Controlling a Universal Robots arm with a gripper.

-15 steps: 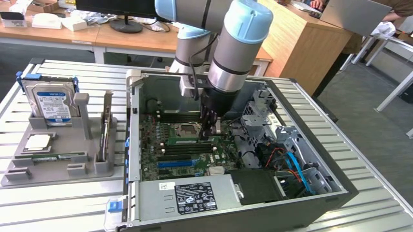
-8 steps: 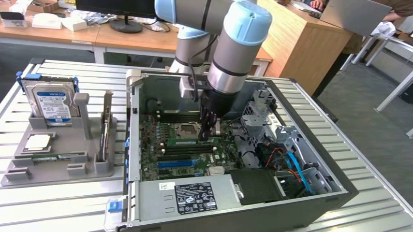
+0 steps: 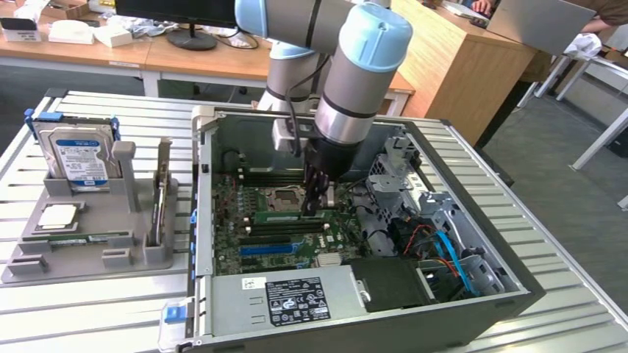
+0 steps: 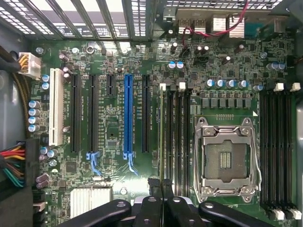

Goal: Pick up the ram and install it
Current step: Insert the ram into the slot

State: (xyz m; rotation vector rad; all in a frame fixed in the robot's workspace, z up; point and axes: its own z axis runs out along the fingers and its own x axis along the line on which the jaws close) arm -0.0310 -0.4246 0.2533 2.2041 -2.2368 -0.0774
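From my station I see the arm reaching down into the open computer case (image 3: pixel 442 323), with the gripper (image 3: pixel 319 206) just beside the CPU socket (image 3: pixel 284 195). In the wrist view the gripper (image 4: pixel 161 187) has its fingers (image 4: pixel 149 208) drawn together on the ram (image 4: pixel 162 137). I see the stick edge-on, lying along the memory slot furthest from the CPU socket (image 4: pixel 226 158), between the socket and the blue slot (image 4: pixel 128 116). In the exterior view the ram (image 3: pixel 284 217) shows as a green strip close alongside the socket. Well apart from the socket, outside the case, a hard drive (image 3: pixel 79 154) stands upright.
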